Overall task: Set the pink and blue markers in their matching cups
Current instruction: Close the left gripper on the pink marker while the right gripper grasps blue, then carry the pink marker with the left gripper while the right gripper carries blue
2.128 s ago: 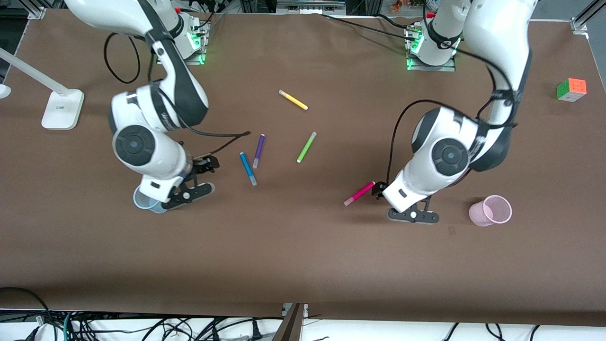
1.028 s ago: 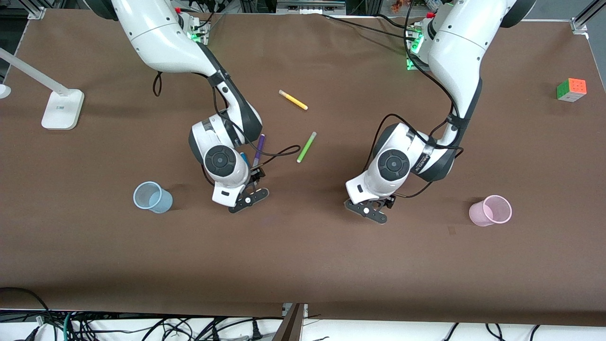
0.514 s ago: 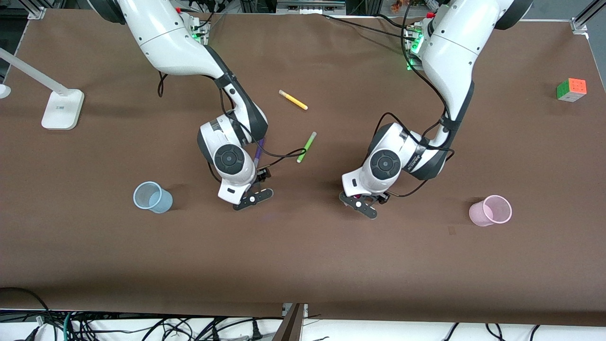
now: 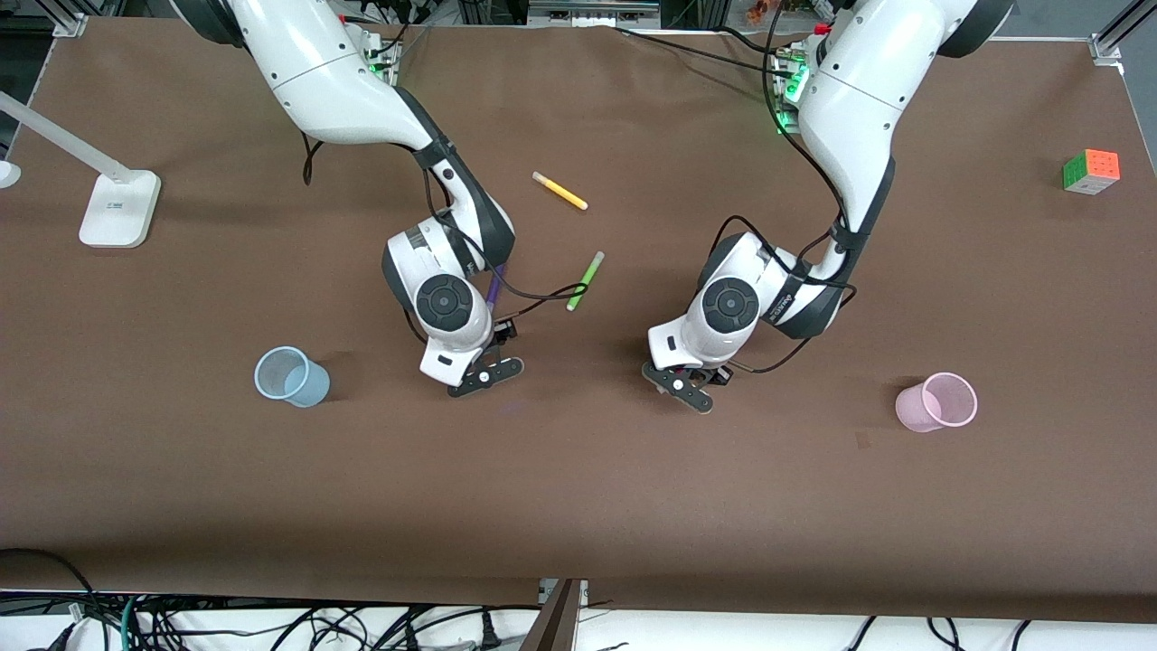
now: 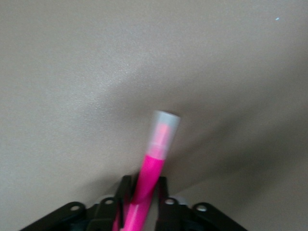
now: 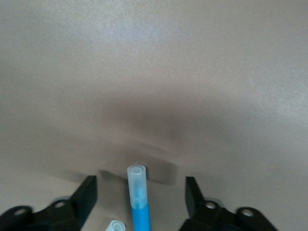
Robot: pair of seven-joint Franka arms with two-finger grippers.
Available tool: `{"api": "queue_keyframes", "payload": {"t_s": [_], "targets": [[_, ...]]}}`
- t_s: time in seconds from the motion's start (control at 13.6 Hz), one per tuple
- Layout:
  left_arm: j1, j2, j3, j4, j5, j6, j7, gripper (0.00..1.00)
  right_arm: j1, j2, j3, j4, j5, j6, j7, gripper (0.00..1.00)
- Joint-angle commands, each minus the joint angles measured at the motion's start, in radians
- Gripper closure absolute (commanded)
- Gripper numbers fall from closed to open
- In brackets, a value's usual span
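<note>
In the left wrist view the pink marker [image 5: 153, 166] runs between my left gripper [image 5: 143, 191], whose fingers [image 5: 124, 191] are closing on its barrel, with the pale cap sticking out over the table. In the front view the left gripper [image 4: 691, 378] hides that marker. My right gripper [image 6: 139, 192] is open, low over the table, with the blue marker [image 6: 138, 202] lying between its fingers [image 6: 86, 195]. In the front view the right gripper [image 4: 488, 354] covers the blue marker. The pale blue cup [image 4: 291, 377] stands toward the right arm's end. The pale pink cup [image 4: 936, 401] stands toward the left arm's end.
A purple marker [image 4: 493, 287] lies beside the blue one, and its cap shows in the right wrist view [image 6: 114, 226]. A green marker [image 4: 585, 281] and a yellow marker [image 4: 559, 191] lie farther from the front camera. There is also a colour cube [image 4: 1091, 171] and a lamp base [image 4: 118, 209].
The right gripper moved from the blue cup to over the blue marker. The left gripper moved away from the pink cup's side onto the pink marker, which it now hides in the front view.
</note>
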Motion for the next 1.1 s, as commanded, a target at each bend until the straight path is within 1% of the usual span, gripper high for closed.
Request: {"api": "queue_keyframes", "payload": {"t_s": [0.0, 0.07, 0.15, 0.29, 0.37, 0.44, 0.59, 0.73, 0.88, 1.03], "targets": [[0.007, -0.051, 0.011, -0.003, 0.032, -0.004, 0.014, 1.00, 0.010, -0.006, -0.006, -0.024, 0.012, 0.029, 0.021, 0.47], [0.010, -0.066, 0.019, 0.001, 0.032, -0.005, 0.015, 1.00, 0.010, -0.006, -0.006, -0.024, 0.012, 0.032, 0.026, 0.51], [0.036, -0.091, 0.020, 0.001, 0.029, -0.024, 0.026, 1.00, 0.010, -0.005, -0.006, -0.025, 0.012, 0.032, 0.026, 0.57], [0.105, -0.131, 0.002, 0.020, 0.017, -0.108, 0.070, 1.00, 0.010, -0.002, -0.006, -0.025, 0.012, 0.037, 0.026, 0.74], [0.129, -0.138, -0.003, 0.047, 0.017, -0.160, 0.119, 1.00, 0.010, -0.001, -0.006, -0.025, 0.012, 0.038, 0.024, 0.82], [0.152, -0.148, -0.003, 0.075, 0.017, -0.203, 0.188, 1.00, 0.010, -0.001, -0.006, -0.025, 0.011, 0.038, 0.021, 0.87], [0.217, -0.164, -0.004, 0.112, 0.016, -0.243, 0.332, 1.00, 0.009, -0.001, -0.006, -0.021, 0.005, 0.038, 0.007, 0.88], [0.267, -0.183, -0.003, 0.115, -0.030, -0.246, 0.457, 1.00, 0.003, -0.009, -0.007, -0.015, 0.000, 0.037, -0.015, 0.88], [0.322, -0.189, -0.003, 0.121, -0.043, -0.239, 0.651, 1.00, -0.006, -0.017, -0.015, 0.007, 0.005, 0.032, -0.113, 0.88], [0.373, -0.189, -0.003, 0.170, -0.066, -0.237, 0.855, 1.00, -0.037, -0.049, -0.015, 0.016, 0.008, 0.018, -0.195, 0.87]]}}
